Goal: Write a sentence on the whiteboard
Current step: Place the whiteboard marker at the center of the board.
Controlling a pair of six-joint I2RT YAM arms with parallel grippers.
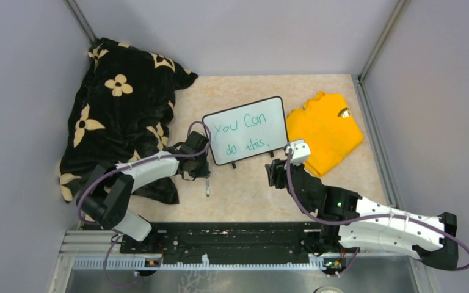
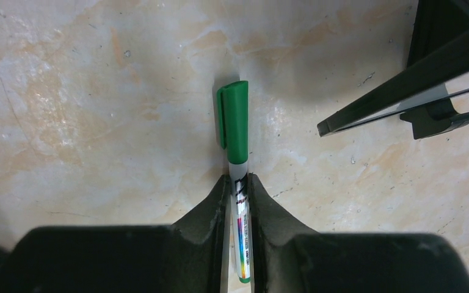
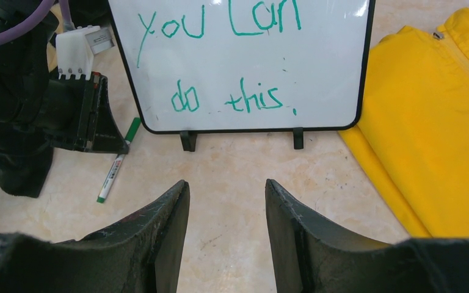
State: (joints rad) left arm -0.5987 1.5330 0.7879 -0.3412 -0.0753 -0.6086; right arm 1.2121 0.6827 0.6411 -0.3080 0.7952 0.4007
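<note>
— left gripper (image 2: 238, 180) closed on the green marker (image 2: 235, 116)?
— seems so; its barrel shows between the jaws. right gripper (image 3: 226, 184) gapes empty. whiteboard (image 3: 244, 61) stands touching the yellow shirt (image 3: 439, 140), top edge cropped.

You see a whiteboard (image 1: 245, 130) with a white face, a thin black frame and green handwriting. The marker (image 2: 235, 122) has a green cap and a white barrel with a rainbow-coloured strip. The shirt (image 1: 325, 131) is yellow with a small dark and white print. The blanket (image 1: 119, 116) is black with cream flower shapes. The tabletop (image 1: 244, 195) is beige, marbled with tan.
</note>
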